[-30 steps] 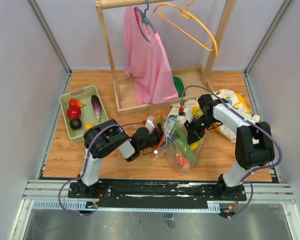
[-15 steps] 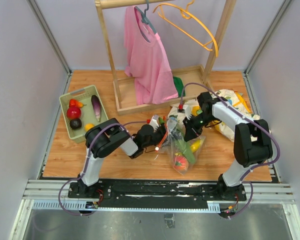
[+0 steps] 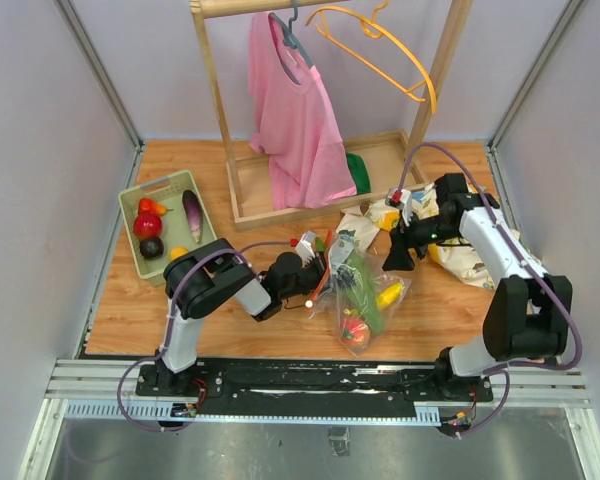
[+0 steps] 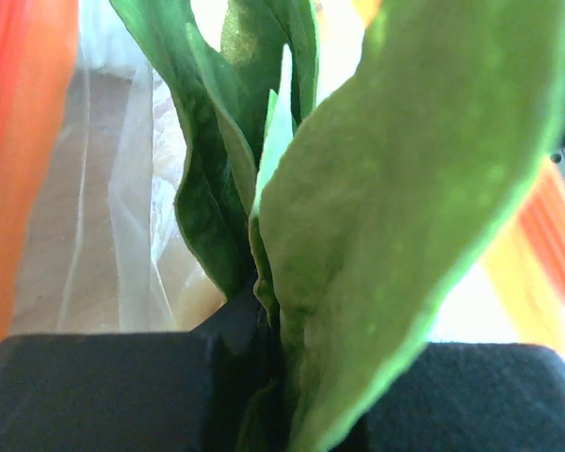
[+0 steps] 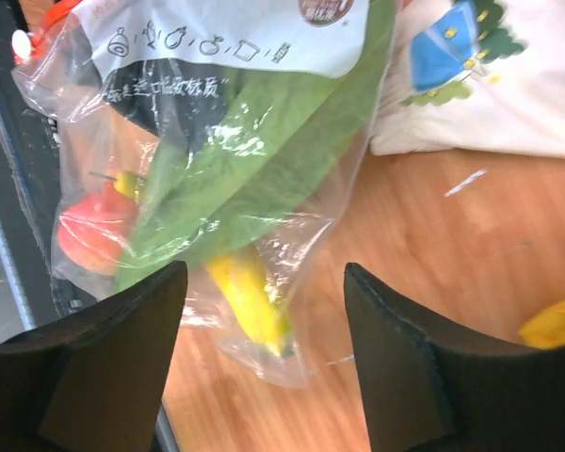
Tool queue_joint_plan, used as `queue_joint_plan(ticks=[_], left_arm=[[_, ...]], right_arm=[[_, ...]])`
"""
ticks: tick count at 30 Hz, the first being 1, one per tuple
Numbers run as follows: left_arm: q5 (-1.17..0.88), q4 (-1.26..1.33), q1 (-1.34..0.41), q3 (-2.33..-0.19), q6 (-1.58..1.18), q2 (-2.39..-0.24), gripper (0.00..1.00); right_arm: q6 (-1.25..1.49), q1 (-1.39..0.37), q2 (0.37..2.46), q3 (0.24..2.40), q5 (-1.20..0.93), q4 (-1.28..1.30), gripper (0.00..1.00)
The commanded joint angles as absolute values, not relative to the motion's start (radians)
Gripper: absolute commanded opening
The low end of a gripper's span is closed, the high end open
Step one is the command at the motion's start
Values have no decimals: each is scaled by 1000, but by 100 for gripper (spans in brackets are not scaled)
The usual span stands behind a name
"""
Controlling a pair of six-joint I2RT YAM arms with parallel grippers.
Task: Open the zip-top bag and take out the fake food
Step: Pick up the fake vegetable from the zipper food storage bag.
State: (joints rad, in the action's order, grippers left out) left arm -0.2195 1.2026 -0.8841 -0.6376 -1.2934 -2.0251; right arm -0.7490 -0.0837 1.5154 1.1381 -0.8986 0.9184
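1. Several fake food (image 3: pixel 147 225) pieces sit in the green tray (image 3: pixel 127 212), far left.
2. Left gripper (image 3: pixel 308 270) is right at the mouth of the zip-top bag (image 3: pixel 378 312), clamped on green leaves (image 4: pixel 377 188) that fill its wrist view.
3. The bag lies mid-table on the wood, with red, yellow and green pieces inside.
4. Right gripper (image 5: pixel 264 278) hangs over the bag, fingers spread wide, gripping nothing.
5. Printed cloth (image 3: pixel 470 255) lies far right.

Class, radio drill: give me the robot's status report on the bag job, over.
Left claw shut on leafy green piece, inside the zip-top bag mouth. Right claw open, empty, near the bag. Printed cloth beside it.
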Motion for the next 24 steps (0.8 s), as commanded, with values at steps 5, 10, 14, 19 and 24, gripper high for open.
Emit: queue_joint_plan(ticks=[5, 10, 14, 19, 24], left_arm=[[-231, 1270, -887, -615, -1130, -1944, 0], [-236, 1298, -887, -604, -1110, -1929, 0], [-240, 1279, -887, -601, -1081, -1910, 0], [-231, 1252, -887, -590, -1061, -1889, 0], [-172, 1192, -887, -541, -1093, -1811, 0]], right_arm=[[-965, -71, 1516, 1119, -932, 946, 75], [-927, -94, 1586, 1096, -877, 872, 69], [-928, -104, 1666, 1125, -903, 902, 50], [-952, -108, 1757, 1178, -930, 991, 1], [-847, -64, 1683, 1146, -854, 845, 1]])
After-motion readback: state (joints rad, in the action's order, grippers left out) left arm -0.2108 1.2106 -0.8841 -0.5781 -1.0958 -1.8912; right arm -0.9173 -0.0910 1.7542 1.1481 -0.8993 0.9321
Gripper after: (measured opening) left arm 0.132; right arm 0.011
